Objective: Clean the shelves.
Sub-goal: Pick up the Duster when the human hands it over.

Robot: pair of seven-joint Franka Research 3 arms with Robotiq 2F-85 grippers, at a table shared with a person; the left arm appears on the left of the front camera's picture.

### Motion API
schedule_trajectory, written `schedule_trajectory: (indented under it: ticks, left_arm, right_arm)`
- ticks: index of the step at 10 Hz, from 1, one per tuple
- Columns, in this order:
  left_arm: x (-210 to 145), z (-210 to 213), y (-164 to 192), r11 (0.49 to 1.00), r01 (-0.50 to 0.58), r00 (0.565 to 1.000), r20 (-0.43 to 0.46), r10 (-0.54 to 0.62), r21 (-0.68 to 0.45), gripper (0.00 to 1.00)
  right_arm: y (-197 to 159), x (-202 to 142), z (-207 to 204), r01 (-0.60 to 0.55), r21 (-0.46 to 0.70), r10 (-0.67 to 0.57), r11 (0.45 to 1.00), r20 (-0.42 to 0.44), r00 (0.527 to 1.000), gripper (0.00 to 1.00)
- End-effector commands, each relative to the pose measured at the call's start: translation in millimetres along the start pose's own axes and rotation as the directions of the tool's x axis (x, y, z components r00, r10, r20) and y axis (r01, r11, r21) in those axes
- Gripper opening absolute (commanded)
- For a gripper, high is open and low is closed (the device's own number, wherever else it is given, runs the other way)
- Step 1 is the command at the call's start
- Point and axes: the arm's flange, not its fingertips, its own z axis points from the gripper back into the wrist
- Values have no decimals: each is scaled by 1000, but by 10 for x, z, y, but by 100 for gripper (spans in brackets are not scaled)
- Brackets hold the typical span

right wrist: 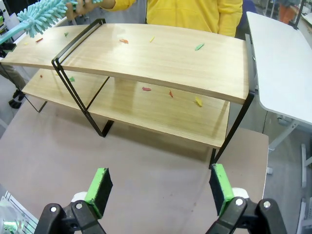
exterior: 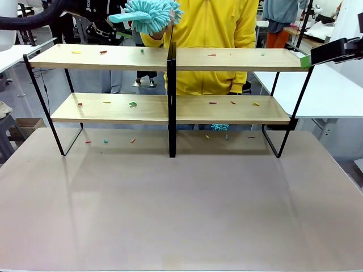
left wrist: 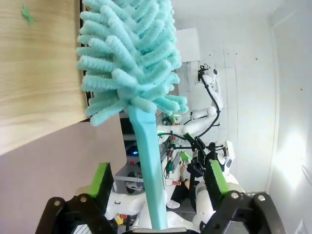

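Left end effector [left wrist: 158, 178] open around duster handle [left wrist: 147, 156]; shelves [exterior: 113, 56] lengthwise across the table [exterior: 181, 215].

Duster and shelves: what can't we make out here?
Front view: the person's hand is mostly hidden behind the duster head, so its grip is unclear.
Left wrist view: the handle's lower end is hidden behind the body of the left pincer.
Front view: the right pincer is cut by the right edge; contact with the shelves is unclear.
Scraps on the boards: too small to identify.
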Motion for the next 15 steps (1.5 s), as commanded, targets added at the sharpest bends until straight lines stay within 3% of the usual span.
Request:
schedule_trajectory:
  ticks: [1,2,3,5,6,7,12,13,15]
  left_arm:
    - [-53,13,-25,1000,10,1000,23,-10,9,43]
    - [-64,12,-24,1000,12,999,35,-12,9,6]
    - [-68,14,-23,1000,14,999,38,-14,5,0]
    - [-68,-16,-16,1000,17,999,34,-16,-8,0]
    - [-70,-35,-10,1000,17,1000,25,-16,-11,5]
    - [-72,-60,-5,1000,13,1000,7,-13,-26,0]
    - [-151,51,-40,998,36,997,-65,-39,-43,0]
    - [-251,290,-135,993,112,988,-107,-114,-23,0]
    - [-550,1300,-323,948,319,931,-181,-316,-16,0]
  right_arm:
    - [-23,-3,-4,-6,6,6,1000,0,1000,100]
    - [-23,-3,-4,-6,6,6,1000,0,1000,100]
    - [-23,-3,-4,-6,6,6,1000,0,1000,100]
    - [-23,-3,-4,-6,6,6,1000,0,1000,100]
    - [-23,-3,-4,-6,6,6,1000,0,1000,100]
    - [-23,-3,-4,-6,6,6,1000,0,1000,100]
    - [-23,-3,-4,-6,6,6,1000,0,1000,100]
    - [-23,-3,-4,-6,6,6,1000,0,1000,100]
    - [-23,-3,-4,-6,6,6,1000,0,1000,100]
